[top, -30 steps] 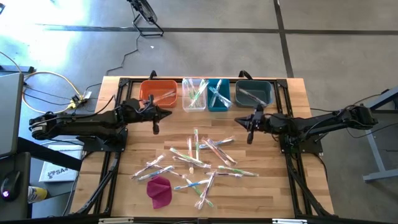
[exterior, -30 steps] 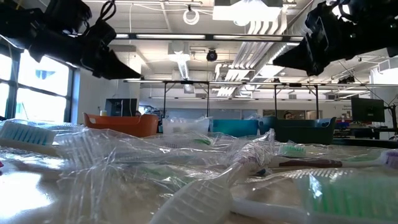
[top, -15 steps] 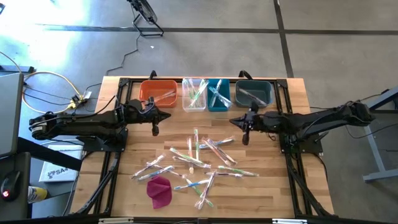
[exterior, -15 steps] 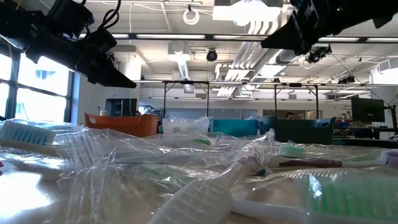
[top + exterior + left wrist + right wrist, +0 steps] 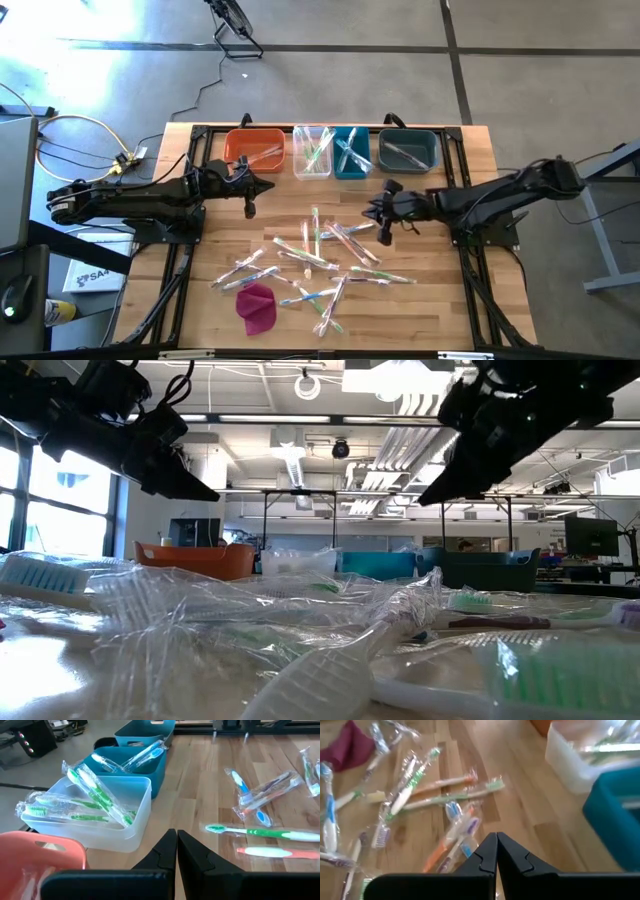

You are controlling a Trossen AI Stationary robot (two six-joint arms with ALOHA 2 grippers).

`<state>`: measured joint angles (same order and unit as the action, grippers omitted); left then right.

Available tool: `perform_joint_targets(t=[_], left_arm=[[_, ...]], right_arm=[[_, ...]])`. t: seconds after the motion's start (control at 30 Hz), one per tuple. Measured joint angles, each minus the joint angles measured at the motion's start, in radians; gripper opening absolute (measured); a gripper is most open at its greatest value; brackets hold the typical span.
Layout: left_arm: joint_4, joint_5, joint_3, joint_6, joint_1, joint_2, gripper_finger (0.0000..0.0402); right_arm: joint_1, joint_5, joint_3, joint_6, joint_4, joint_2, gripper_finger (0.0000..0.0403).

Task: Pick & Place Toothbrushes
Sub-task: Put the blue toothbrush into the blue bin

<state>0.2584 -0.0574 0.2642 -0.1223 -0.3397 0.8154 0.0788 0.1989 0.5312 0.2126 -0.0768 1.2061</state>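
From table height I mostly see crinkled clear wrappers, the bins half hidden behind. The toothbrushes (image 5: pixel 320 255) lie scattered mid-table, thin sticks in shiny film, on pale wood planks. My right gripper (image 5: pixel 383 232) hangs over their far edge, fingers together, holding nothing; my left gripper (image 5: pixel 250 207), fingers together too, waits near the orange bin (image 5: pixel 255 149).

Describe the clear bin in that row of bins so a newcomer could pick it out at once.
Along the far edge of the wooden table stands a row of four bins. The clear bin is second from the left, between the orange bin and the bright teal bin. It alone is see-through, holding green-handled toothbrushes.
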Motion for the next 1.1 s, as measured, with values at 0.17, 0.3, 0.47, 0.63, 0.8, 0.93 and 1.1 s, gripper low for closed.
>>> perform_joint_targets(t=[0.17,0.3,0.47,0.63,0.8,0.93,1.1], left_arm=[[0.000,0.000,0.000,0.002,0.000,0.000,0.0009],[0.000,0.000,0.000,0.002,0.000,0.000,0.0009],[-0.001,-0.001,0.001,0.002,0.000,0.000,0.0009],[-0.001,-0.001,0.001,0.001,0.000,0.000,0.0009],[-0.008,-0.004,0.001,0.000,0.000,0.000,0.0009],[-0.016,-0.004,0.001,0.000,0.000,0.001,0.0009],[0.012,0.027,0.001,-0.075,0.000,0.001,0.0009]], right_arm=[[0.000,0.004,0.000,0.026,-0.006,0.063,0.0003],[0.000,-0.021,-0.002,0.031,0.002,0.095,0.0003],[0.000,-0.073,-0.002,0.112,0.012,0.127,0.0002],[0.000,-0.079,-0.002,0.168,0.023,0.144,0.0002],[0.000,-0.096,-0.002,0.185,0.024,0.144,0.0002],[0.000,-0.113,-0.002,0.184,0.023,0.144,0.0002],[0.000,-0.113,-0.002,0.213,0.024,0.144,0.0002]])
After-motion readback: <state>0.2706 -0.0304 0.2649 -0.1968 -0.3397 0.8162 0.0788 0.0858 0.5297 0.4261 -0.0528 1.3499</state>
